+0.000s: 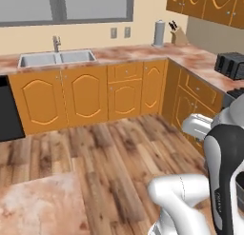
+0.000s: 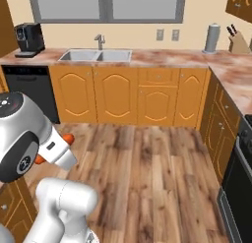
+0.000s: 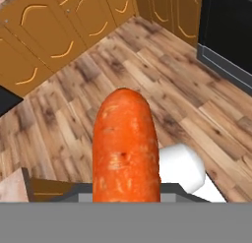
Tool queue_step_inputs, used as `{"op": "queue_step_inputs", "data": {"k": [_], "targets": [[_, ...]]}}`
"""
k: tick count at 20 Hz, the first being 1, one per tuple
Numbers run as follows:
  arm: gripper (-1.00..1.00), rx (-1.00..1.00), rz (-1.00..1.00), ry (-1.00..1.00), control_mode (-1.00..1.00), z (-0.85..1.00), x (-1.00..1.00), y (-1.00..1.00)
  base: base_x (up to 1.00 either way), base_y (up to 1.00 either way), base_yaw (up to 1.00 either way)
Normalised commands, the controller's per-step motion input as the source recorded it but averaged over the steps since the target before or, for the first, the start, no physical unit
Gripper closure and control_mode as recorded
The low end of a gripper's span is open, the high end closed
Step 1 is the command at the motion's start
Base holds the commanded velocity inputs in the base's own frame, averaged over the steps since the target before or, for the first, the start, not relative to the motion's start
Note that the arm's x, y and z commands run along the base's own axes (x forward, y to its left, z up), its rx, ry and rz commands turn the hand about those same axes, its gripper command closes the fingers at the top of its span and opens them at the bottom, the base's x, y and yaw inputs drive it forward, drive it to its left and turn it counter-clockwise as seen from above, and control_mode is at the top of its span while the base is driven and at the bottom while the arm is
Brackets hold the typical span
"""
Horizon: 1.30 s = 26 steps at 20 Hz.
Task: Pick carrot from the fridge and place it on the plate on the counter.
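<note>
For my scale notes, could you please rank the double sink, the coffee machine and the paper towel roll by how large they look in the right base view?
1. Steel double sink, widest.
2. Black coffee machine.
3. Grey upright paper towel roll, slimmest.
All three stand along the back counter, so nearness hardly skews it.

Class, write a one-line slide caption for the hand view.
Carrot held in the gripper, carried above the wooden floor past orange cabinets.

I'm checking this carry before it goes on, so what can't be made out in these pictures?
- Gripper fingertips: hand view, hidden behind the carrot and the bottom band, so the grip itself is unseen.
- Carrot: right base view, only orange ends peek past the white arm.
- Toaster-like dark appliance: left base view, cut off by the right edge.
</note>
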Motion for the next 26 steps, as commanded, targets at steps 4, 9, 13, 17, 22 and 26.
{"op": "queue_step_inputs", "data": {"k": [4,9,13,17,22,26], "targets": [[1.00,0.00,0.00,0.00,1.00,0.00,0.00,0.00,0.49,0.12,-0.36],[1.00,0.00,0.00,0.00,1.00,0.00,0.00,0.00,0.40,0.17,-0.43],[1.00,0.00,0.00,0.00,1.00,0.00,0.00,0.00,0.30,0.12,-0.46],[1.00,0.00,0.00,0.00,1.00,0.00,0.00,0.00,0.36,0.15,-0.46],[1.00,0.00,0.00,0.00,1.00,0.00,0.00,0.00,0.44,0.14,-0.44],[1.00,0.00,0.00,0.00,1.00,0.00,0.00,0.00,0.44,0.09,-0.42]]}}
